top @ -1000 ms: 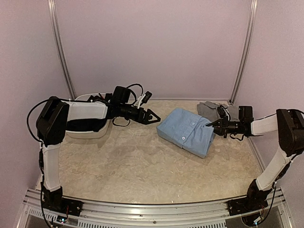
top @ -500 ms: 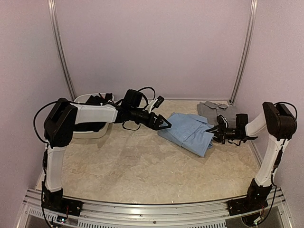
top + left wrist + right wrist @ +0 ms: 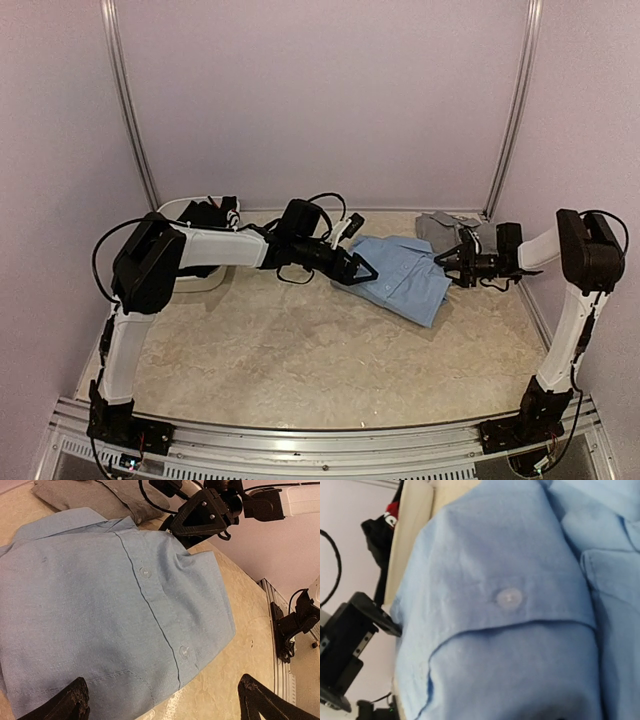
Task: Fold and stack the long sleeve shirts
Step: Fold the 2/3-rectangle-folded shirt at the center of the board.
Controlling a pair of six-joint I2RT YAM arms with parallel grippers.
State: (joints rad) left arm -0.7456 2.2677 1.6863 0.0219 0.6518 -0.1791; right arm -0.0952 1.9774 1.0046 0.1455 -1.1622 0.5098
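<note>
The folded light blue shirt (image 3: 403,277) lies at the table's right middle and fills the left wrist view (image 3: 100,610). The folded grey shirt (image 3: 440,228) lies just behind it, the blue collar close to its edge (image 3: 95,495). A black shirt (image 3: 205,213) sits in the tub on the left. My left gripper (image 3: 362,270) is open at the blue shirt's left edge, its fingertips (image 3: 75,702) apart over the cloth and table. My right gripper (image 3: 447,262) stands at the shirt's right edge with its jaws apart, nothing held. The right wrist view shows mostly blue cloth (image 3: 510,630) very close.
A white tub (image 3: 190,278) stands at the back left, behind the left arm. Pale walls and metal posts (image 3: 510,110) close in the back. The table's metal rail (image 3: 300,440) runs along the near edge. Bare table surface (image 3: 300,350) lies in front of the shirts.
My left arm reached right to the blue shirt's left edge. The right gripper, shut on the shirt's right edge before, has opened and let go. The shirt shifted slightly toward the grey one.
</note>
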